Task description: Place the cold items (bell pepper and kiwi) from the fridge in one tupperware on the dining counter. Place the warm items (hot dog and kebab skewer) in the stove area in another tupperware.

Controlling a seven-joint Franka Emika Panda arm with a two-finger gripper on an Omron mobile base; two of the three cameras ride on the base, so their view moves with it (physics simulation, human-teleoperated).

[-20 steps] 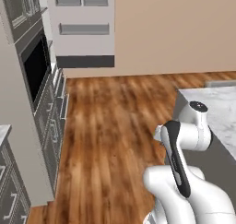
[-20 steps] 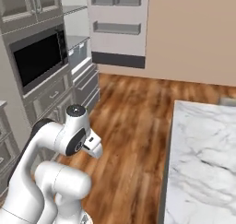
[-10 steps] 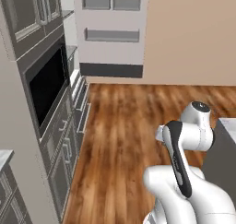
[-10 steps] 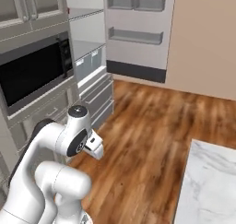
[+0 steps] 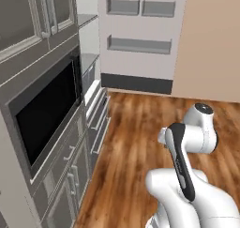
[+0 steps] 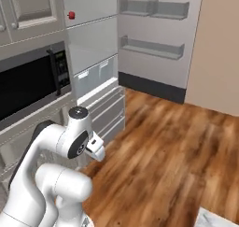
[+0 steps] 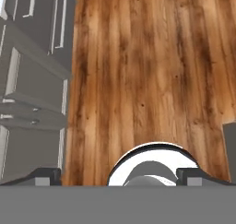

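My gripper stands open, and mostly wood floor lies beyond its two dark fingertips. In the right base view the hand is tucked low in front of the folded white arm and points down at the floor. The bell pepper shows on the fridge's upper shelf; the kiwi, hot dog, kebab skewer and tupperware are out of view.
A tall grey cabinet wall with a built-in black oven and drawers runs along the left. The open fridge door with its shelves stands at the far end. Open wood floor stretches ahead. A marble counter corner shows at bottom right.
The whole picture has shifted: the base has driven and turned toward the cabinet wall, and the marble counter has slid out to the right. The arm keeps its folded pose, gripper still open.
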